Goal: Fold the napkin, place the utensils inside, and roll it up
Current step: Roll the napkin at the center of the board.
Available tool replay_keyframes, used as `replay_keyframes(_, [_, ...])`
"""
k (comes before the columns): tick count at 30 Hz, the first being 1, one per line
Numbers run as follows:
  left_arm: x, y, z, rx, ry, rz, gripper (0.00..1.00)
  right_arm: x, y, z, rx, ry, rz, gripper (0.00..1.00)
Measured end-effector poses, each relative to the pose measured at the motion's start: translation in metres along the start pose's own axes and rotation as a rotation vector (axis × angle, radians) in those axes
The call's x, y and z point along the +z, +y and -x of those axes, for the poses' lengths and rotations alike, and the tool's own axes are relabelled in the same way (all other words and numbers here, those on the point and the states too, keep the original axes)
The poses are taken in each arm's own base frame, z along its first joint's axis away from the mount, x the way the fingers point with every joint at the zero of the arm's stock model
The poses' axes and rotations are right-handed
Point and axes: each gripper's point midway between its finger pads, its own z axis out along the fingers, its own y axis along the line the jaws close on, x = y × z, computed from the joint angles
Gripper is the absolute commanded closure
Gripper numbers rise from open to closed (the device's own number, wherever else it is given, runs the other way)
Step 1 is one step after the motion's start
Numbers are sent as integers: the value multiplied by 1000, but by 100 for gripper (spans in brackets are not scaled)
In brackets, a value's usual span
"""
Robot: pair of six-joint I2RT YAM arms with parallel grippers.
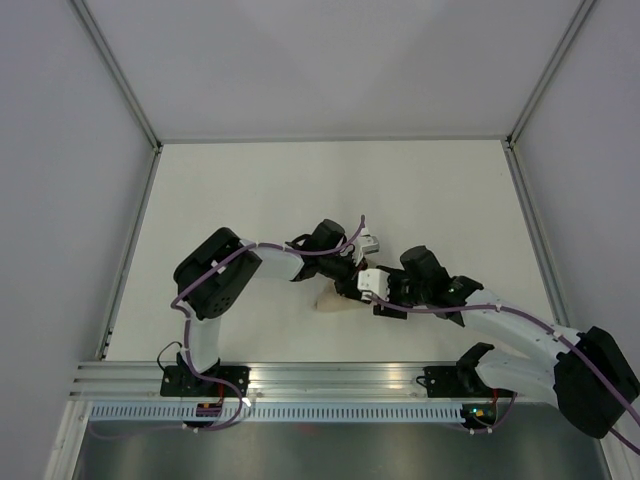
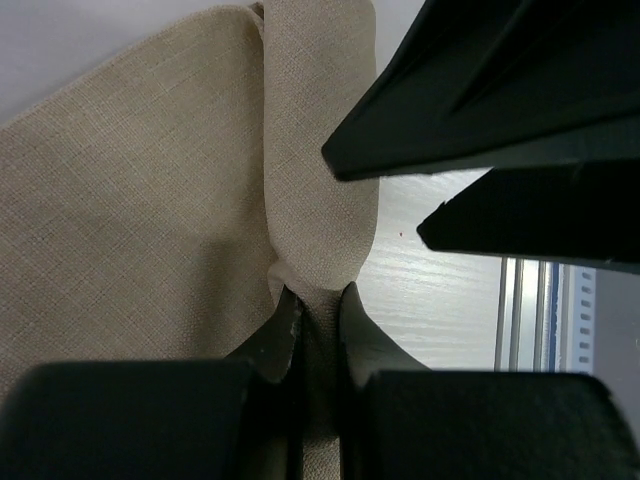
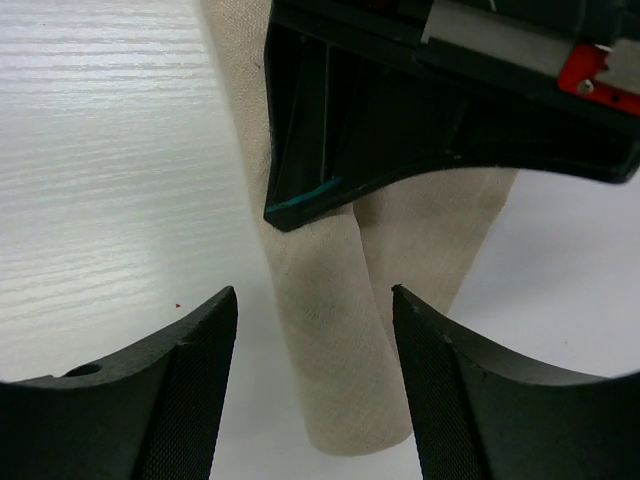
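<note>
The napkin [image 3: 345,340] is a beige cloth rolled over along one edge, lying on the white table. In the top view only a small tan end of the napkin [image 1: 332,304] shows below the two wrists. My left gripper [image 2: 315,296] is shut on a raised fold of the napkin [image 2: 130,200], with cloth pinched between its fingertips. My right gripper [image 3: 314,295] is open, one finger on each side of the roll's end, neither touching it. The left gripper's black body [image 3: 400,110] hangs just beyond it, over the roll. The utensils are hidden.
A white table [image 1: 300,190] is bounded by grey enclosure walls with metal frame posts. An aluminium rail [image 1: 330,378] runs along the near edge, and the rail [image 2: 530,310] lies close beside the napkin. The two wrists crowd together over the cloth.
</note>
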Motion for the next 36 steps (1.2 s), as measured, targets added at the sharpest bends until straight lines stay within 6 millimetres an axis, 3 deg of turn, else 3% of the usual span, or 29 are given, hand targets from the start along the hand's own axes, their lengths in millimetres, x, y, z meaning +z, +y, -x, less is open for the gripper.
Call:
replay_keyframes(7, [1,0,0,-17,6,-4,98,17,3,-1,-73,34,-2,33])
replay_keyframes(11, [1,0,0,-23,11,-6,97,25,8,-7,-91,60,4,41])
replay_keyframes(14, [2,-1,0,-27,13,-9,88,29,9,-11,-95,76,5,51])
replay_keyframes(15, [2,-1,0,-27,13,-9,85,30,8,-12,-97,81,1,63])
replay_keyframes(16, [2,-1,0,-26,13,-9,81,31,6,-13,-103,84,-6,68])
replay_keyframes(17, [1,-1,0,-28,14,-9,73,32,5,-13,-102,85,-13,72])
replay_keyframes(21, [1,1,-1,-30,16,3,61,33,3,-13,-108,85,-18,85])
replay_keyframes(29, [-12,6,-1,-44,14,74,48,34,3,-13,-108,81,-16,91])
replay_keyframes(36, [-47,23,9,-50,-65,251,47,39,3,-9,-109,84,12,95])
